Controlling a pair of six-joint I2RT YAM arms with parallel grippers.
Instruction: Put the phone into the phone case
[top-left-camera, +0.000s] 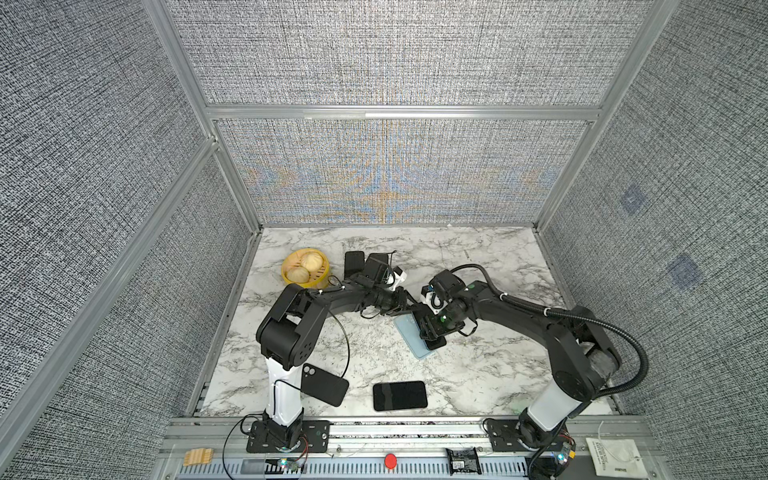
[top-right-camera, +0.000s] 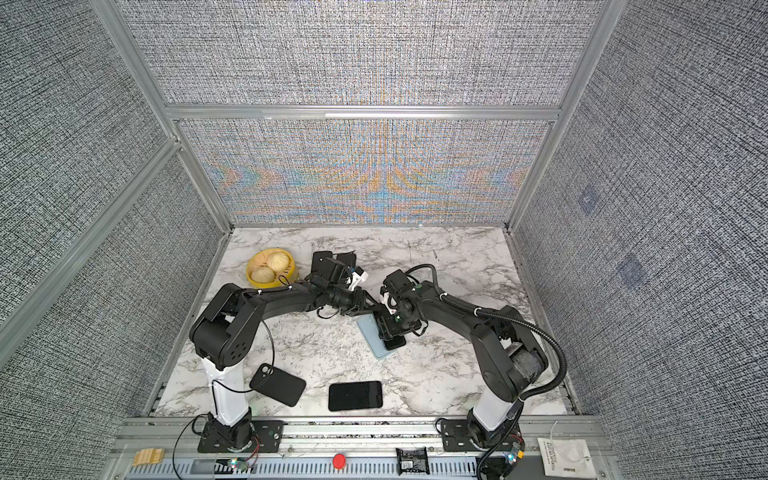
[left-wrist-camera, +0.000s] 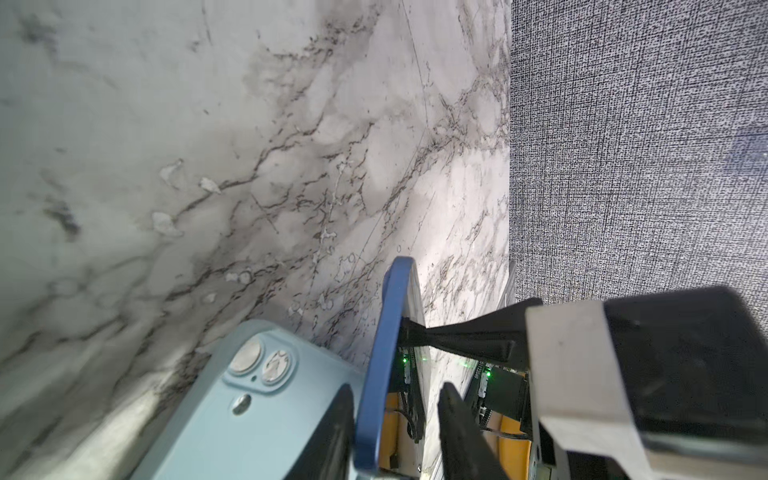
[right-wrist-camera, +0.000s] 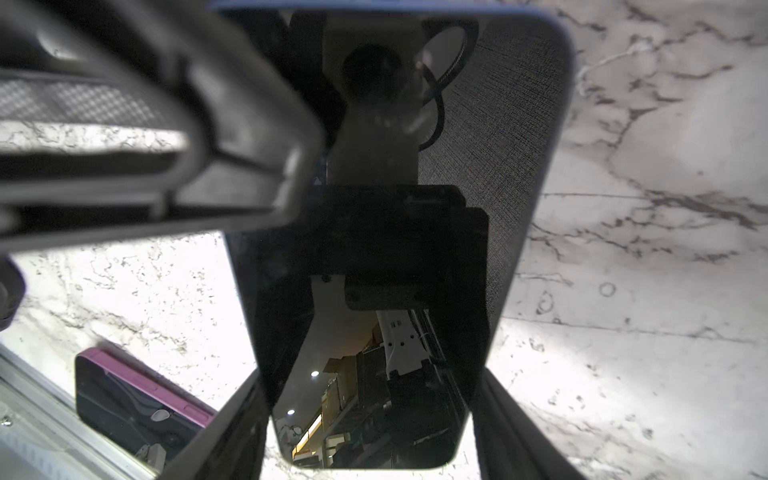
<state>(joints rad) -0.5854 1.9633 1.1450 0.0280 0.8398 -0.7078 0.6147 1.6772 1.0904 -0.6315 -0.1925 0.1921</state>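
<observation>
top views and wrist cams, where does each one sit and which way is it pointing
Top views: high above the arm bases, looking down on the marble table; both arms, left gripper and right gripper show.
Left wrist: on the left arm, looking along its fingers at the phone, edge-on, and the light blue case.
Right wrist: on the right arm, facing the phone's screen; its fingers clamp it.
Shared: both wrist views show the phone.
</observation>
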